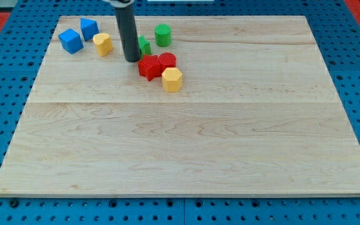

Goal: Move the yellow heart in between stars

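Near the board's top-left corner, my tip [132, 60], a bare rod grasping nothing, stands just right of the yellow heart [102, 44], with what seems a green star [144, 45] and the red star [149, 67] at its right.

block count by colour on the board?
Blue: 2, a cube and a second blue block
Yellow: 2, one at the view's left, one below the reds
Green: 2, a cylinder and one partly behind my tip
Red: 2, a star and a round one
Total: 8
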